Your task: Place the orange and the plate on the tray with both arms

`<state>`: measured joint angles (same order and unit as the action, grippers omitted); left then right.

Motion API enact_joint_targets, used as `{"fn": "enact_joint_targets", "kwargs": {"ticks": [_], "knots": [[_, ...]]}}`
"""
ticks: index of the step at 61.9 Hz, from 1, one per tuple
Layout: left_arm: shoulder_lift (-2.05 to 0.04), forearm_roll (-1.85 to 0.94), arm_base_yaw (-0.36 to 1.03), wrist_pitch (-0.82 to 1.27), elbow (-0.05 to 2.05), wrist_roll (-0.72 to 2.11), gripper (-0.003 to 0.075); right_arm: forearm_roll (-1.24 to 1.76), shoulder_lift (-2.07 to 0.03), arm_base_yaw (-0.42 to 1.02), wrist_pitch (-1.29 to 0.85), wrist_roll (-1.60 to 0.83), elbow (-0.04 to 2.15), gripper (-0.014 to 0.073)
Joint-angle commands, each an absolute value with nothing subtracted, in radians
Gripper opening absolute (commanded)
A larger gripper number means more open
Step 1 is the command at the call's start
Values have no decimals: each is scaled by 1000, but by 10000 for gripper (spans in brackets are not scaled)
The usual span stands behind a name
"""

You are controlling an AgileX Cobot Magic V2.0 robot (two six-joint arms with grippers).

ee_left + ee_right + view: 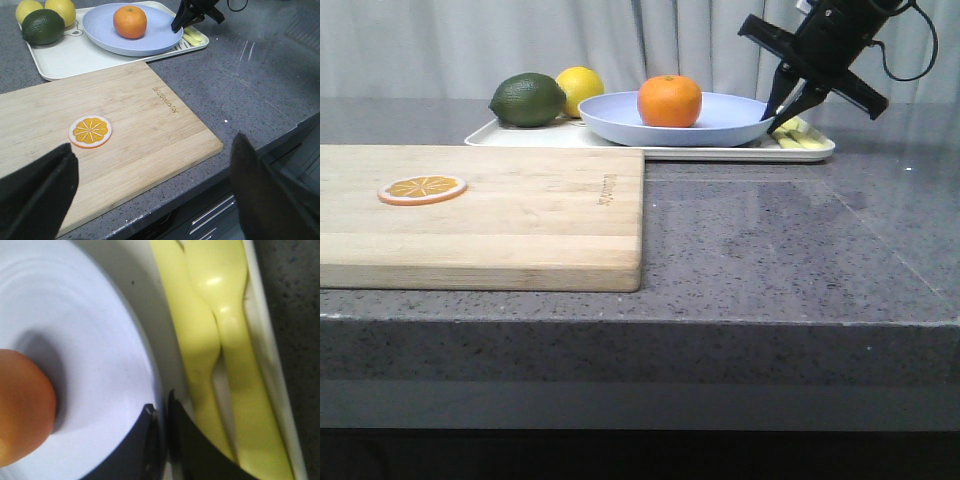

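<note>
The pale lavender-blue plate (720, 125) (102, 30) (90, 340) lies on the white tray (520, 138) (65, 60) at the far side of the counter. The orange (670, 100) (130, 21) (20, 410) sits in the plate's middle. My right gripper (780, 108) (176, 26) (162, 410) comes down at the plate's right edge, its jaws shut on the rim, one finger inside and one outside. My left gripper (152, 145) hangs open and empty above the near edge of the counter, far from the tray; the front view does not show it.
On the tray's left end lie a green avocado (528, 100) and two yellow lemons (582, 85); yellow plastic cutlery (800, 135) (220, 340) lies at its right end, beside my right fingers. A wooden cutting board (480, 215) with an orange slice (422, 188) fills the near left.
</note>
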<state>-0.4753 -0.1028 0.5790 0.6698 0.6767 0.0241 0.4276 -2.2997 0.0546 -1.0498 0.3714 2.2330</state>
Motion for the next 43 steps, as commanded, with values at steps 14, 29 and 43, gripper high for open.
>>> {"fn": "enact_joint_targets", "kwargs": {"ticks": [14,29,43], "knots": [[-480,-116,578,586,703,17,600,465,-2221,56,-1009,366,2269,416],[-480,-116,578,586,703,17,600,465,-2128,56,-1019,350,2269,415],[-480,-116,578,586,703,17,600,451,-1983,56,-1022,97,2269,415]]}}
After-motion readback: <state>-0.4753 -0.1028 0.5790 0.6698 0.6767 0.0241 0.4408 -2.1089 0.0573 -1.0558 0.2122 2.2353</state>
